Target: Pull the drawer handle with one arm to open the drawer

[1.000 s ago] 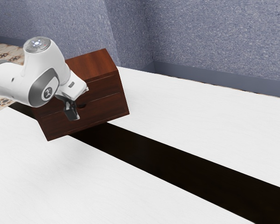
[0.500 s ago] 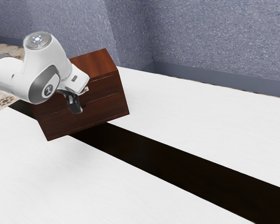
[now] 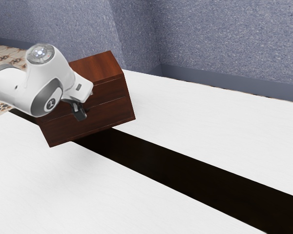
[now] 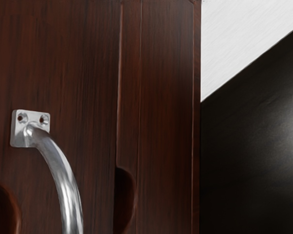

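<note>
A dark brown wooden cabinet [image 3: 105, 102] with two stacked drawer fronts stands at the back left of the white table. My black gripper [image 3: 79, 114] is right against its front face, near the seam between the two drawers. The white arm [image 3: 36, 87] covers the cabinet's left part. In the wrist view a curved silver drawer handle [image 4: 58, 170] rises from its square screw plate [image 4: 29, 127] on the wood front [image 4: 78, 63] and runs toward my hand, very close. The drawer front sits flush with the cabinet.
A wide dark gap [image 3: 185, 170] runs diagonally across the white table [image 3: 210, 117], starting under the cabinet. The wrist view has that gap [image 4: 254, 161] and a strip of table [image 4: 234, 34] just beside the cabinet's edge. Blue-grey walls stand behind.
My hand has moved closer in against the cabinet's front and slightly to the exterior view's right. The cabinet and its drawers have not moved.
</note>
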{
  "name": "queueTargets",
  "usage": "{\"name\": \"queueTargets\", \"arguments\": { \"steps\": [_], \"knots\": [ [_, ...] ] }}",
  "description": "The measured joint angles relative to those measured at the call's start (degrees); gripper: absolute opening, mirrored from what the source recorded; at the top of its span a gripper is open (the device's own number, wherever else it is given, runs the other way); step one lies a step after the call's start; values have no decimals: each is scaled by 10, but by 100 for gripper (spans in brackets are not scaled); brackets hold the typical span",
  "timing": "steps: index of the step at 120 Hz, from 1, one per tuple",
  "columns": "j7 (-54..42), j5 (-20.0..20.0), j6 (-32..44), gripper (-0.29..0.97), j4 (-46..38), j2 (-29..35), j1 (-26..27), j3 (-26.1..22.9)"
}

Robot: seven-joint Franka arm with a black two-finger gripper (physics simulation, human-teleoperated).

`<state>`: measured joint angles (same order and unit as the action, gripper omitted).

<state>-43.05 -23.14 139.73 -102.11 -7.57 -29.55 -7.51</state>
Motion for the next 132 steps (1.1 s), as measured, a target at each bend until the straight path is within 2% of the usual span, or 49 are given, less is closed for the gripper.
{"name": "queueTargets", "arguments": {
  "steps": [58, 132],
  "knots": [
    [36, -2, 12, 68, -1, -19, 4, 0],
    [57, -9, 21, 66, -76, 42, 11, -6]
  ]
}}
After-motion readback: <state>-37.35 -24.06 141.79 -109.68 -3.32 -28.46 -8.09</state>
